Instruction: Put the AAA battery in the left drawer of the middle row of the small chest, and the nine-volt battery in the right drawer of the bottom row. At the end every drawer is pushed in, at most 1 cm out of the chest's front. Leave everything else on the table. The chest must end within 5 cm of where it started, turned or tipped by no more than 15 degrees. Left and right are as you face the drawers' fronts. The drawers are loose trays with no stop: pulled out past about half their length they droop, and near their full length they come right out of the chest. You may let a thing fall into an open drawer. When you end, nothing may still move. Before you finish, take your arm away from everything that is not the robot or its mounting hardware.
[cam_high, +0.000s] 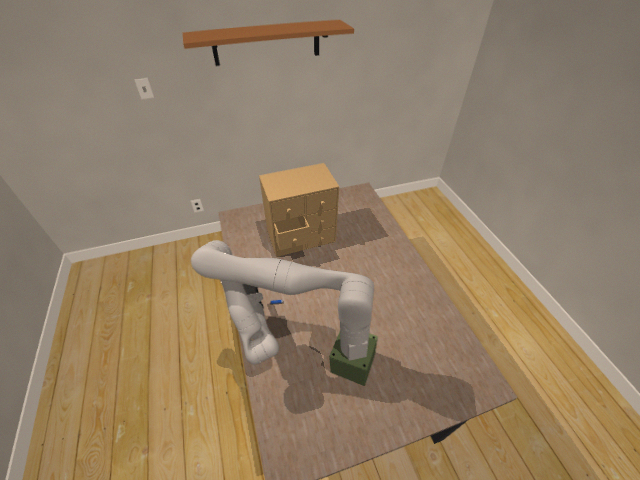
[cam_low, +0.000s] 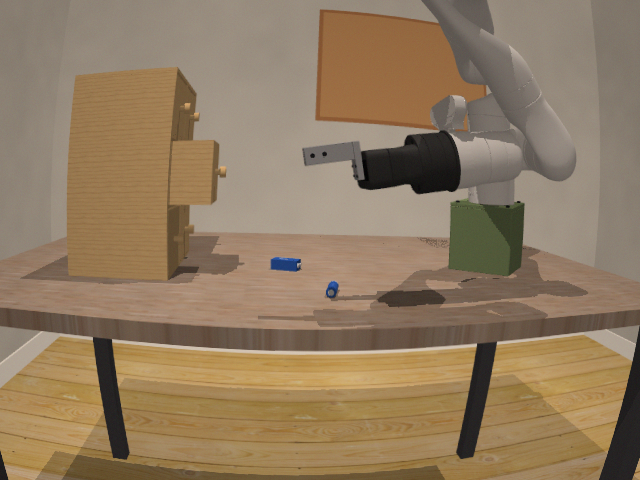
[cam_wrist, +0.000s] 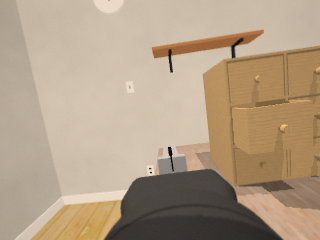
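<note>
At the left of the wooden table (cam_low: 155, 310) stands the small light-wood chest (cam_low: 118, 175), its middle-row left drawer (cam_low: 192, 172) pulled partway out. On the tabletop right of it lie the blue rectangular nine-volt battery (cam_low: 285, 264) and, nearer the front edge, the small blue cylindrical AAA battery (cam_low: 331, 289), seemingly end-on. Above them the grey two-finger gripper (cam_low: 313, 155) hangs level, pointing toward the chest, its jaws closed together on nothing.

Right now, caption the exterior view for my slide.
Shut, empty tool faces the chest's pulled-out drawer; both batteries lie on the table.
</note>
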